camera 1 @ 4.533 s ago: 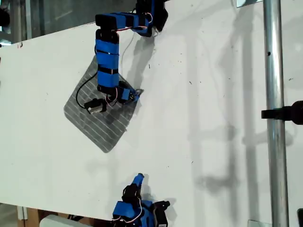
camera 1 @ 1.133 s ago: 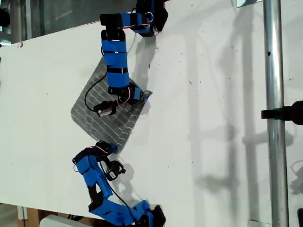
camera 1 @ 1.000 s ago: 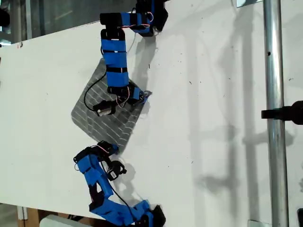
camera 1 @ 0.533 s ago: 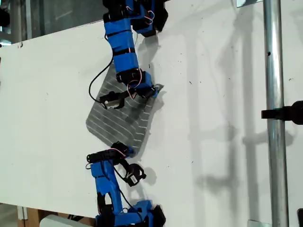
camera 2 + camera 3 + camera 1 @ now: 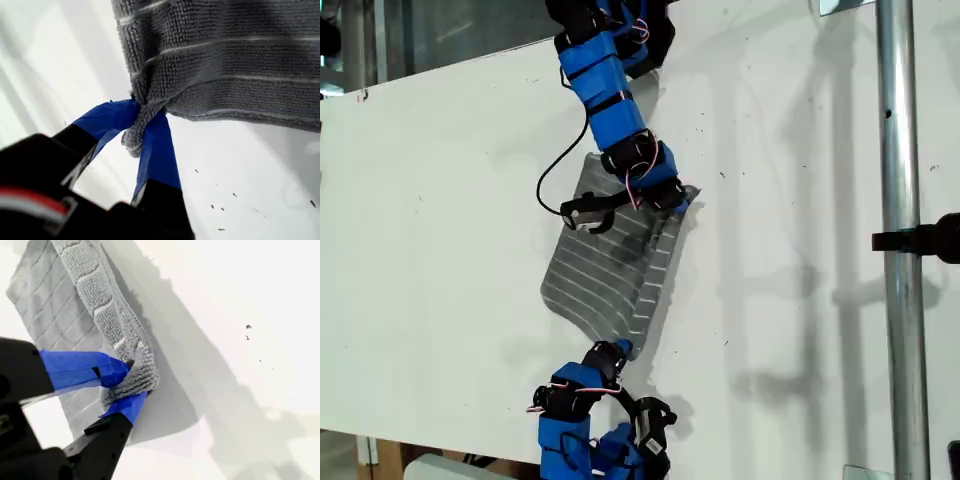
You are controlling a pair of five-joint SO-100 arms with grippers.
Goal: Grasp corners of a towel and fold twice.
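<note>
The grey striped towel [image 5: 595,270] lies on the white table [image 5: 790,300], its edge toward the exterior view's right lifted into a raised fold. My first gripper [image 5: 620,348] reaches in from the bottom of the exterior view and is shut on the near corner [image 5: 134,140], with the towel [image 5: 225,55] stretching away from it. My second gripper [image 5: 682,197], on the arm coming from the top of the exterior view, is shut on the far corner [image 5: 142,377]. The towel [image 5: 50,305] lies partly flat beneath it, and a rolled edge leads off from the jaws.
A vertical metal pole [image 5: 900,300] with a black clamp [image 5: 925,240] stands at the exterior view's right. The second arm's black cable [image 5: 552,180] loops over the table beside the towel. The table's far edge [image 5: 440,68] runs along the top left of the exterior view.
The arm at the bottom came in and shut on the near corner. Both grippers then carried the towel toward the exterior view's right, raising a fold along that edge.
</note>
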